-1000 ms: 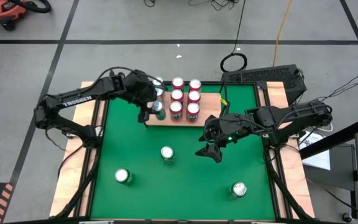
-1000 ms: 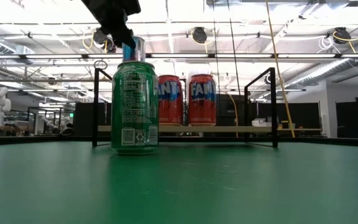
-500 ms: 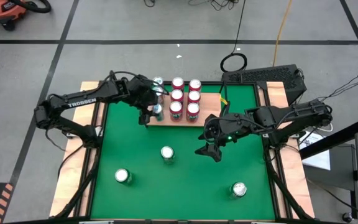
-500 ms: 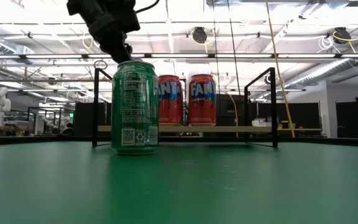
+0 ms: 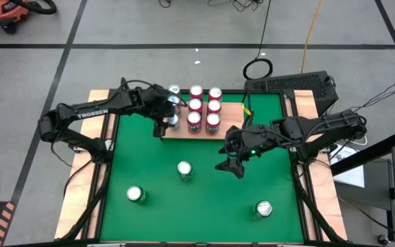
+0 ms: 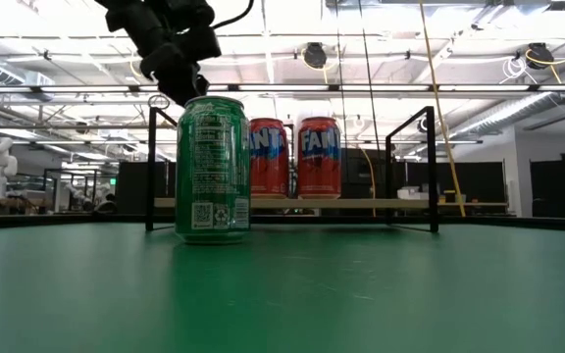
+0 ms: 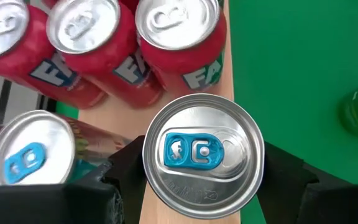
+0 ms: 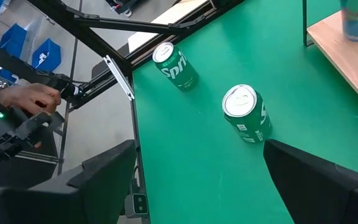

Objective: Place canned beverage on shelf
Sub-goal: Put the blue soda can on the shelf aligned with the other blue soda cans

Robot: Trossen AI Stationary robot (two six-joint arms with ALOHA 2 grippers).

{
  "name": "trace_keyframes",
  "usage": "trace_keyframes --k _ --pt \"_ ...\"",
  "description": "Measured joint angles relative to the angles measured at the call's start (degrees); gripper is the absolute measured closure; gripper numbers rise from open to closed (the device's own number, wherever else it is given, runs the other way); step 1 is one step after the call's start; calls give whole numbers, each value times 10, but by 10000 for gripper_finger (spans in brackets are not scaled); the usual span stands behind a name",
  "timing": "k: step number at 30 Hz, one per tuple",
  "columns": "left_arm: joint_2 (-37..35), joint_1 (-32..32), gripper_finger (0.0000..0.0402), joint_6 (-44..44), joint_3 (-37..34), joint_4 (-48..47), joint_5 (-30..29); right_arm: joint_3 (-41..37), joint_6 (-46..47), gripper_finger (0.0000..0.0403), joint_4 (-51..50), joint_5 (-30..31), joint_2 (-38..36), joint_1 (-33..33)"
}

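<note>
shelf [image 5: 201, 127]: six red cans [image 5: 205, 106] plus two blue-tabbed cans at its left end. left wrist view alone shows the left gripper [image 7: 204, 180] clasping the blue-tabbed can [image 7: 202, 155] over the board's edge. right gripper [image 5: 229, 165] open above the mat [image 5: 211, 199]; three green cans [image 5: 184, 169] there.

mat [image 5: 204, 199]: three green cans [image 5: 184, 169] standing, well apart | shelf [image 5: 232, 113] at mat's far edge: red cans [image 5: 204, 106] upright in rows, blue-tab cans [image 7: 201, 155] beside
</note>
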Motion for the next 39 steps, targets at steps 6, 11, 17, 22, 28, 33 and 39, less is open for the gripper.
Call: trace_keyframes --k 6,11,17,22,28,33,39 --pt "18 1 171 16 1 2 1 0 -6 57 0 0 0 -1" --pt "24 1 170 16 2 13 1 0 -4 57 0 0 0 -1" --pt "25 1 170 16 2 14 -9 0 -4 57 0 0 0 -1" --pt "25 1 170 16 2 14 -11 0 -4 57 0 0 0 -1" --pt "25 1 143 17 2 12 -14 0 -3 57 0 0 0 -1" --pt "27 2 115 17 1 8 -19 0 -3 57 0 0 0 -1" --pt "26 -7 120 17 1 9 -29 0 -4 57 0 0 0 -1"
